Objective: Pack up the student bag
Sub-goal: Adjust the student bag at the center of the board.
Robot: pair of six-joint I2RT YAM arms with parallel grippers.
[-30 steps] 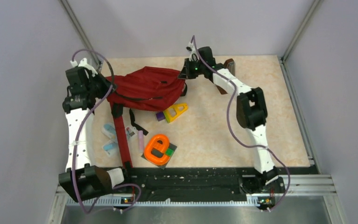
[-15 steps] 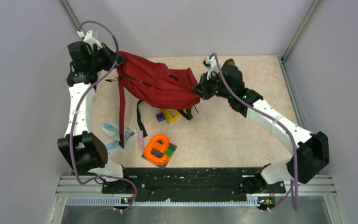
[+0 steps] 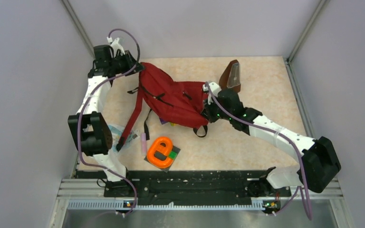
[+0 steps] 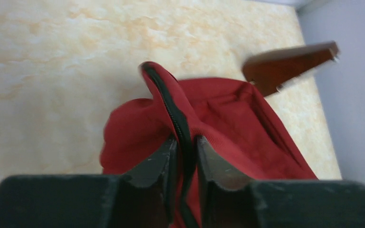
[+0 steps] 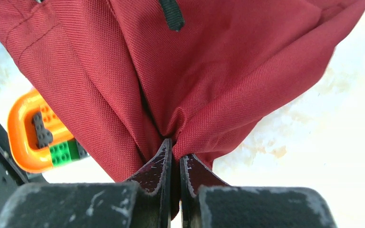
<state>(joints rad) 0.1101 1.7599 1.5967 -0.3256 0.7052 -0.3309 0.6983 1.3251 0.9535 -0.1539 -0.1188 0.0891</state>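
A beige marbled tabletop (image 3: 266,85) is seen, edged at 6 o'clock by a black metal rail (image 3: 195,183). A small brown pyramid-shaped metronome (image 3: 231,76) is placed towards 1 o'clock, its pale face turned to 3 o'clock. An orange e-shaped plastic piece (image 3: 159,152) is laid towards 7 o'clock on a dark plate, with a green studded brick (image 3: 172,155) touching it at its 3 o'clock. A slim pink tube (image 3: 143,142) is found just beside it at its 10 o'clock, and a pale blue-printed packet (image 3: 132,137) further towards 9 o'clock. A sliver of purple and yellow plastic (image 3: 166,122) is glimpsed at the near hem of the student bag (image 3: 176,99).
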